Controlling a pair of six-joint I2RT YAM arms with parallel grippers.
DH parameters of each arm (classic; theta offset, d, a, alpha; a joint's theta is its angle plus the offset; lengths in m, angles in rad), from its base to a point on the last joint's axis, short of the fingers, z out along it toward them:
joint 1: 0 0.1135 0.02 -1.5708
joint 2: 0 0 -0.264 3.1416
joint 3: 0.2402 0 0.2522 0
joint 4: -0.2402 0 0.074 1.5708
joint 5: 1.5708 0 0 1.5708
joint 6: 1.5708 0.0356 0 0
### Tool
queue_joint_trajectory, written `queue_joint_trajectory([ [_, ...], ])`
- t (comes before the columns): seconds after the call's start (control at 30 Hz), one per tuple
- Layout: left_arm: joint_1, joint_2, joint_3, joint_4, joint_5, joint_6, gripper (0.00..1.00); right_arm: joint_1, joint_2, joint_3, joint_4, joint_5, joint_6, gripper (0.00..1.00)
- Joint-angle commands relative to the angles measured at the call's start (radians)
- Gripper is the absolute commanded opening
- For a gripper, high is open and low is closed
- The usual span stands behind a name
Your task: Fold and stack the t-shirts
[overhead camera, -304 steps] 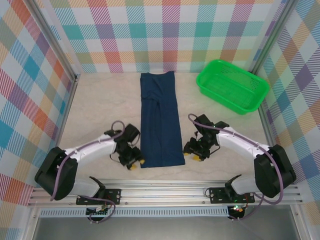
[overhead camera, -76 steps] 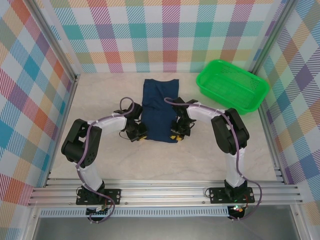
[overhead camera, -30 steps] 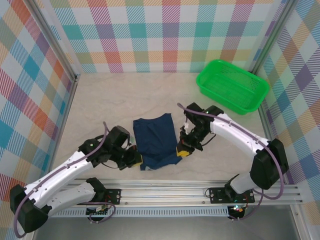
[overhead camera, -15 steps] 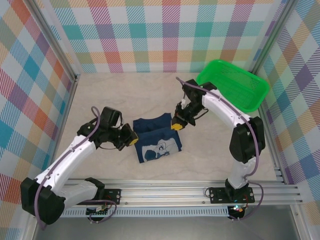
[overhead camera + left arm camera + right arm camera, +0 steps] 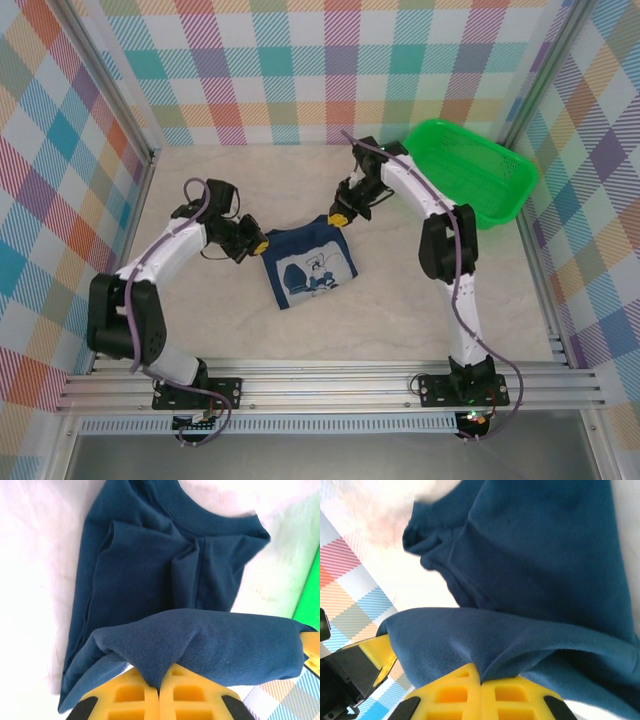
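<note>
Mid-surface, the dark navy blue cotton t-shirt (image 5: 308, 268) lies folded small, white cartoon print up, on the pale marbled surface (image 5: 200, 190). Its far edge is pinched at both corners.

- Left hand (image 5: 257, 243): yellow fingers (image 5: 131, 696) together, clamped on a fold of the shirt's left corner.
- Right hand (image 5: 340, 218): yellow fingers (image 5: 510, 692) together, clamped on the right corner.

Risks:
- Both pinches look shallow. A tug could slip one corner out, and the fold would sag on that side.
- An uneven pull between the arms would skew the edge and wrinkle the print panel.
- The raised cloth is a loose roll. If it is let go high, it may flop open rather than lie flat.
- The right arm runs close beside the bright green plastic mesh basket (image 5: 470, 165), so a wide swing could nudge it.

Hard to tell:
- Cloth covers the fingertips in both wrist views, so the number of layers gripped is unknown.
- The sleeves are tucked out of sight.
- Where the stack should go cannot be told.
</note>
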Motion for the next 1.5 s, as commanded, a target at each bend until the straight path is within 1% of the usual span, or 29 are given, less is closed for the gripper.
queue_joint_trajectory([
  [0.0,0.031,0.085,0.069,0.046,-0.025,0.059,0.0,-0.011,0.11,0.165,-0.058,-0.021,0.015,0.0],
  [0.07,0.045,0.141,0.113,0.03,-0.047,0.092,0.0,-0.017,0.168,0.224,-0.051,-0.028,0.028,0.0],
  [0.13,0.062,0.196,0.148,0.023,-0.078,0.111,0.0,-0.021,0.197,0.239,0.003,-0.029,0.034,0.01],
  [0.23,0.075,0.239,0.173,0.036,-0.112,0.107,0.0,-0.027,0.214,0.23,0.123,-0.043,0.029,0.11],
  [0.27,0.076,0.243,0.18,0.035,-0.13,0.107,0.02,-0.031,0.211,0.231,0.152,-0.041,0.03,0.16],
  [0.3,0.076,0.244,0.185,0.036,-0.151,0.109,0.07,-0.034,0.202,0.232,0.186,-0.032,0.026,0.24],
  [0.33,0.077,0.239,0.192,0.027,-0.177,0.108,0.16,-0.034,0.186,0.23,0.207,-0.003,0.019,0.32],
  [0.4,0.077,0.208,0.193,0.016,-0.231,0.098,0.4,-0.035,0.139,0.218,0.231,0.053,0.007,0.44],
  [0.43,0.075,0.183,0.189,0.016,-0.253,0.093,0.46,-0.037,0.112,0.2,0.242,0.072,0.005,0.46],
  [0.5,0.062,0.129,0.172,0.018,-0.273,0.088,0.49,-0.036,0.05,0.152,0.235,0.126,0.002,0.48],
  [0.57,0.039,0.078,0.147,0.004,-0.279,0.078,0.49,-0.027,-0.032,0.052,0.249,0.183,-0.01,0.49],
  [0.6,0.021,0.054,0.129,-0.006,-0.283,0.064,0.48,-0.019,-0.087,-0.026,0.275,0.211,-0.014,0.49],
  [0.67,-0.008,0.013,0.074,0.003,-0.266,0.021,0.45,-0.003,-0.18,-0.184,0.357,0.225,-0.015,0.45],
  [0.7,-0.024,-0.003,0.041,0.019,-0.253,-0.009,0.44,0.007,-0.217,-0.259,0.395,0.226,-0.008,0.42],
  [0.73,-0.04,-0.013,0.01,0.042,-0.242,-0.042,0.41,0.016,-0.241,-0.32,0.426,0.217,-0.002,0.37],
  [0.8,-0.061,-0.011,-0.023,0.083,-0.221,-0.088,0.35,0.034,-0.262,-0.398,0.48,0.193,0.016,0.29],
  [0.87,-0.072,0.02,-0.018,0.108,-0.217,-0.113,0.31,0.053,-0.25,-0.423,0.53,0.157,0.044,0.21],
  [0.97,-0.072,0.098,0.045,0.106,-0.226,-0.112,0.27,0.085,-0.167,-0.348,0.559,0.114,0.084,0.18],
  [1.03,-0.073,0.172,0.101,0.093,-0.228,-0.098,0.25,0.092,-0.089,-0.271,0.54,0.114,0.113,0.14],
  [1.1,-0.072,0.236,0.143,0.095,-0.216,-0.096,0.23,0.091,-0.027,-0.214,0.531,0.12,0.133,0.12],
  [1.2,-0.072,0.307,0.198,0.103,-0.211,-0.093,0.23,0.078,0.054,-0.122,0.508,0.15,0.137,0.12],
  [1.33,-0.071,0.401,0.285,0.017,-0.274,-0.01,0.22,0.046,0.131,-0.032,0.496,0.202,0.134,0.12],
  [1.47,-0.066,0.441,0.3,-0.007,-0.302,0.043,0.22,0.026,0.207,0.058,0.466,0.194,0.155,0.14],
])
